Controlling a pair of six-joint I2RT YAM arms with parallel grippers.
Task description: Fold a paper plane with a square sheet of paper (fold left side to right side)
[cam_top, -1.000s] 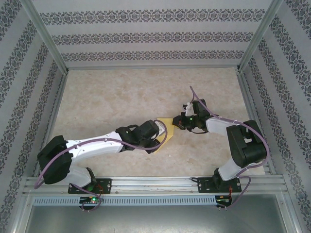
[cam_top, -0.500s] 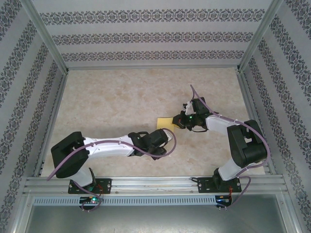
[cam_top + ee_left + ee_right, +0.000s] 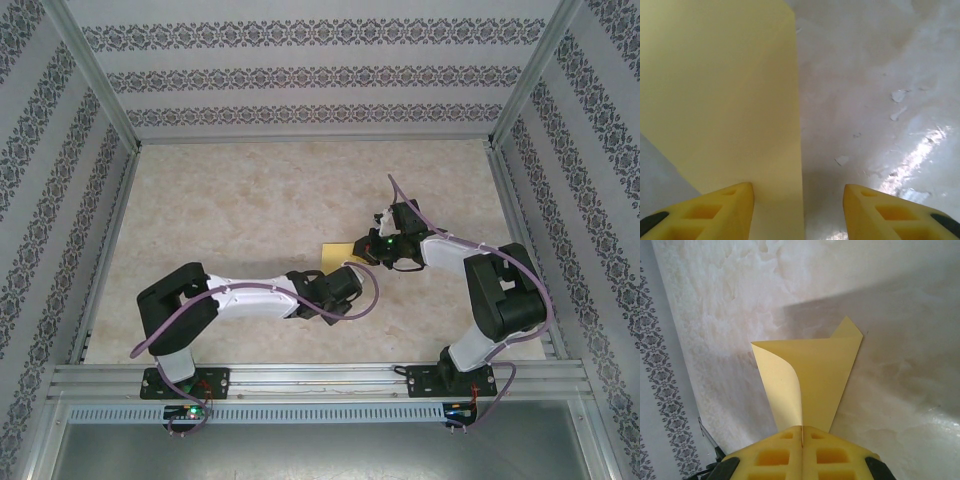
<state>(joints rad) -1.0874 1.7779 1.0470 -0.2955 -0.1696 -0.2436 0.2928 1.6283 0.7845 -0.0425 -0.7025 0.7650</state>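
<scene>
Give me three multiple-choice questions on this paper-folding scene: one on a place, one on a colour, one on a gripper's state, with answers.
1. Where is the sheet of paper? A) against the back wall B) on the table, at the tip of the right gripper C) on the front rail
2. What colour is it? A) yellow B) blue C) white
3. The right gripper is: A) wide open B) shut on the sheet C) shut on nothing
Answers: B, top view shows it there; A, yellow in both wrist views; B, its fingers close on the sheet's near end.
</scene>
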